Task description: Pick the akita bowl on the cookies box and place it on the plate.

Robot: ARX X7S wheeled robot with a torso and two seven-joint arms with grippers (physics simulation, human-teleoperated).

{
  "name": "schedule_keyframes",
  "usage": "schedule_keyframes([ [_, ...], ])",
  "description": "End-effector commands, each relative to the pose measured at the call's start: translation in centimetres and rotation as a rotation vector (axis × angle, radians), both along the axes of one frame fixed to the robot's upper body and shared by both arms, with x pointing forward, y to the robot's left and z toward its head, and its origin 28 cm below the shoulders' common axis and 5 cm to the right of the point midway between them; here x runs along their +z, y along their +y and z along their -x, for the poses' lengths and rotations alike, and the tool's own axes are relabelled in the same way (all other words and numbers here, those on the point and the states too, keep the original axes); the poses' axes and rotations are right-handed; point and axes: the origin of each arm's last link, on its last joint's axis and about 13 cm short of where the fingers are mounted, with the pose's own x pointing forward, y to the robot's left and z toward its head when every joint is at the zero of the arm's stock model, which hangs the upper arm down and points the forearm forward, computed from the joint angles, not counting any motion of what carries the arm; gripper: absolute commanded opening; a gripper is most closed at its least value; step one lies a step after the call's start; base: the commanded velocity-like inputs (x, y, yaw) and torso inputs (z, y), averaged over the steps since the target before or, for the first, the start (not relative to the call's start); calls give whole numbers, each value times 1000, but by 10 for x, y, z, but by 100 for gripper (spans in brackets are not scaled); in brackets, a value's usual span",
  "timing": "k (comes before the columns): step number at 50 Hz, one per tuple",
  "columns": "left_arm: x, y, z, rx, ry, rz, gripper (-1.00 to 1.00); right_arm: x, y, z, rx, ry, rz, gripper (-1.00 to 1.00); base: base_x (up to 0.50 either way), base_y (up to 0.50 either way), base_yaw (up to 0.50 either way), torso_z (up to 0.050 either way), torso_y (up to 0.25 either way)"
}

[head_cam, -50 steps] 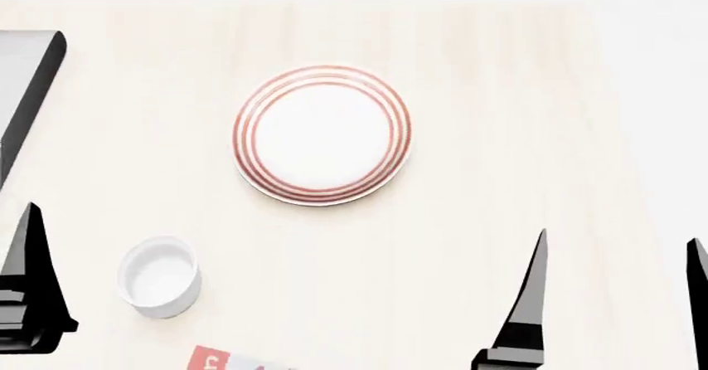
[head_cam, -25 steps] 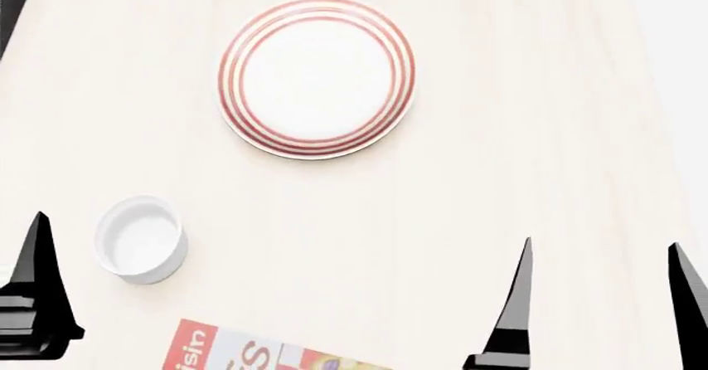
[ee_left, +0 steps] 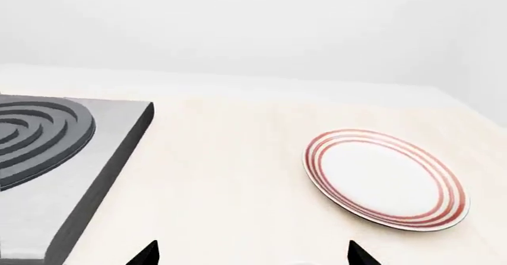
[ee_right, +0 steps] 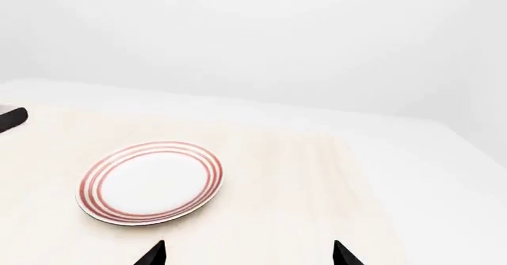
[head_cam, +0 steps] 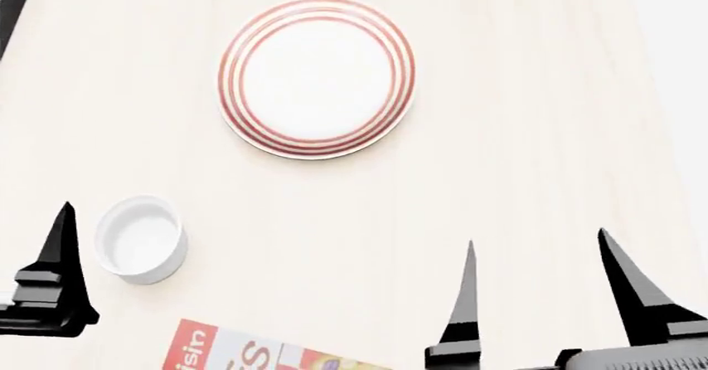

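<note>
Everything here is easiest to place off the plate point(head_cam: 317, 77), which sits bare on the pale table point(head_cam: 531, 138) toward the far side in the head view. The akita bowl isn't visible in any of the three views. Only a corner of the cookies box point(head_cam: 260, 355) pokes in at the near edge, nearer than the plate and a bit to its left, so the bowl is presumably on the part of the box that's cut off.

The right gripper point(head_cam: 540, 291) is nearer than the plate and off to its right, fingers spread wide with nothing between them. The left gripper point(ee_left: 252, 254) shows two tips set well apart in its wrist view, so it's spread and empty too. In the head view it's down by the near left corner.

What could go wrong from here:
- A small white cup point(head_cam: 139, 238) stands nearer than the plate on its left, close to the box corner. It's round and pale like the target, so an arm could go for it by mistake, or clip it on the way to the box.
- With the bowl out of frame, any reach now is basically blind. A bad approach could shove it off the box.
- The stove burner point(ee_left: 35, 131) sits well left of the plate, clear of the likely carry path.
</note>
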Motion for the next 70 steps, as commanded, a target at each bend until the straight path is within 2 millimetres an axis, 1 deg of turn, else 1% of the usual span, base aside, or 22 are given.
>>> schedule_keyframes([
  [1,12,6,-14,-106,51,-99,100,7,3,-7,57,57,91,100,0,0,0,0,0],
  [4,19,9,-17,-139,30,-112,100,8,6,-8,84,72,126,100,0,0,0,0,0],
  [8,22,11,-19,-163,48,-112,100,9,8,-9,112,97,176,100,0,0,0,0,0],
  [10,22,12,-19,-181,58,-111,100,13,9,-8,176,145,188,100,0,0,0,0,0],
  [11,23,13,-19,-183,57,-111,100,15,9,-8,170,167,186,100,0,0,0,0,0],
  [13,27,14,-17,-197,53,-102,100,22,8,-10,181,163,217,100,0,0,0,0,0],
  [15,29,15,-17,-199,48,-93,100,25,9,-11,198,177,218,100,0,0,0,0,0],
  [16,30,16,-18,-197,47,-96,100,30,9,-11,231,190,221,100,0,0,0,0,0],
  [19,31,17,-18,-195,48,-97,100,36,8,-11,274,222,224,100,0,0,0,0,0],
  [22,34,18,-19,-196,47,-94,100,46,10,-6,354,246,254,100,0,0,0,0,0],
  [26,35,18,-19,-195,42,-101,100,53,13,3,411,256,321,100,0,0,0,0,0],
  [30,36,18,-19,-193,43,-100,100,63,15,10,451,271,353,100,0,0,0,0,0],
  [37,35,17,-17,-200,44,-107,100,73,17,15,511,300,417,100,0,0,0,0,0],
  [42,35,17,-17,-203,45,-112,100,74,20,20,564,364,502,100,0,0,0,0,0],
  [47,35,17,-17,-205,43,-112,100,76,23,27,582,358,555,100,0,0,0,0,0],
  [52,35,17,-17,-211,40,-115,100,80,27,36,640,349,563,100,0,0,0,0,0],
  [57,35,16,-15,-213,38,-118,100,79,32,45,707,354,598,100,0,0,0,0,0],
  [66,36,16,-15,-216,35,-120,100,81,41,55,776,361,665,100,0,0,0,0,0],
  [70,35,16,-14,-217,36,-122,100,80,45,56,796,379,698,100,0,0,0,0,0],
])
